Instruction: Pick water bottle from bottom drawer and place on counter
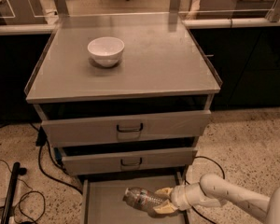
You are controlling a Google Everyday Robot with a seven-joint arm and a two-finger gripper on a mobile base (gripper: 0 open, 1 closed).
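One water bottle (141, 197) lies sideways in the bottom drawer (105, 202), at 6 o'clock from the counter (149, 69). At its 3 o'clock end, the gripper (163, 200) squeezes it between two fingers.

The bottom drawer (102, 204) sits pulled out below the surface (158, 64), which carries a bowl (106, 50) at its back left. The water bottle (142, 197) lies inside the drawer, right of centre. The end effector (159, 200) clasps the bottle's right end.
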